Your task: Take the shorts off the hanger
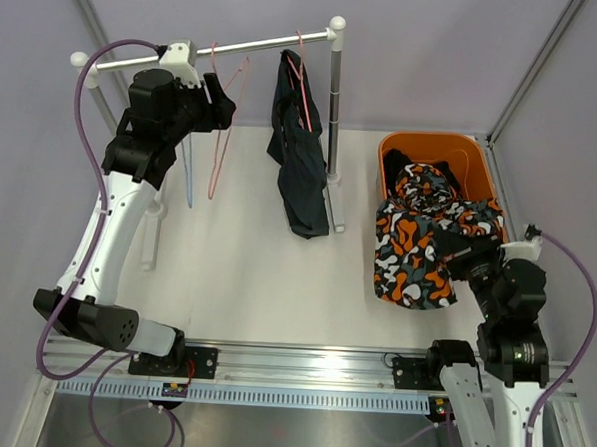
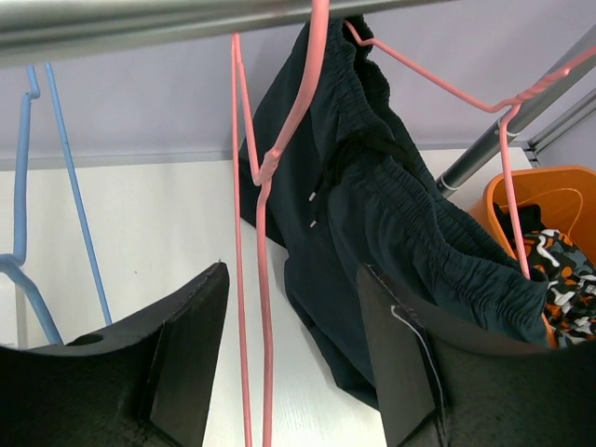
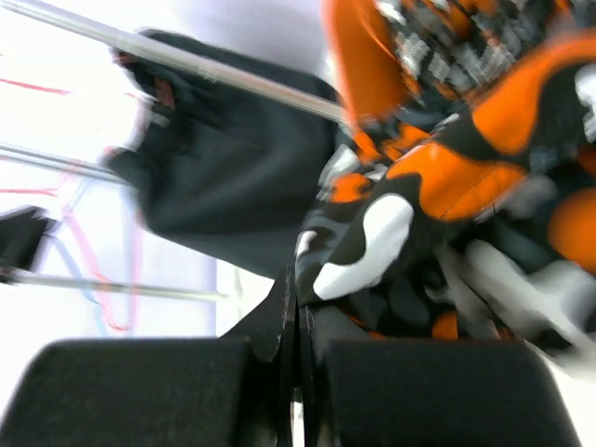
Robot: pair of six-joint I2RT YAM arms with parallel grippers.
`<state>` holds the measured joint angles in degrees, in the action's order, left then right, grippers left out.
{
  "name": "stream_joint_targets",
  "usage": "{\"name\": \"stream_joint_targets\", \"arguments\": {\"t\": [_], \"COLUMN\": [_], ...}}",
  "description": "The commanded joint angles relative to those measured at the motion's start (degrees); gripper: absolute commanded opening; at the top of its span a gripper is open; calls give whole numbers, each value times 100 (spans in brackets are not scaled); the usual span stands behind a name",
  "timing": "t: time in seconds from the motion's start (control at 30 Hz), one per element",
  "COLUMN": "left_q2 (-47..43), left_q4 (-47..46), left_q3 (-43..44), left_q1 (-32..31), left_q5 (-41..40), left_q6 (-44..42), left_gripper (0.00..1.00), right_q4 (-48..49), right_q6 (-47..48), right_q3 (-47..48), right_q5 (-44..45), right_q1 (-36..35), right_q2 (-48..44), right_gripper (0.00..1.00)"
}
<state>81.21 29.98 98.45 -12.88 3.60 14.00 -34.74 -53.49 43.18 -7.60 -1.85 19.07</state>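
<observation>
Upper left: left fingers [image 2: 186,354] part open, holding nothing, with a bare pink hanger [image 2: 264,307] seen between them, under the rail [image 1: 248,49]. Top centre: black shorts [image 1: 299,173] hang on second pink hanger [image 1: 304,89]. Right: camouflage shorts [image 1: 412,260] hang lifted over orange bin [image 1: 397,154]. Right fingers [image 3: 140,391] are closed, pinching their edge.

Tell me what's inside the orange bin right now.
Camouflage shorts fill the orange bin, partly lifted out over its near rim by the right gripper. Some black fabric shows beside them. Whatever lies underneath is covered.
</observation>
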Motion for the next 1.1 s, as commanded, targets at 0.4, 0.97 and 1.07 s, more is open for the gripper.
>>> {"name": "stream_joint_targets", "arguments": {"t": [0.4, 0.97, 1.07], "left_q2": [-720, -1318, -1406], "left_q4": [-62, 87, 297], "left_q3": [-494, -494, -336], "left_q1": [40, 32, 32], "left_q5": [-307, -333, -324], "left_q6": [24, 173, 191], "left_gripper": [74, 79, 81], "right_q4": [1382, 2613, 2622], "right_q6": [534, 366, 427], "right_q3": [3090, 1027, 868], "right_q5": [497, -23, -66], "right_q1": [737, 1143, 1143], "right_q2": [4797, 6108, 6039], "right_gripper": [0, 0, 0]}}
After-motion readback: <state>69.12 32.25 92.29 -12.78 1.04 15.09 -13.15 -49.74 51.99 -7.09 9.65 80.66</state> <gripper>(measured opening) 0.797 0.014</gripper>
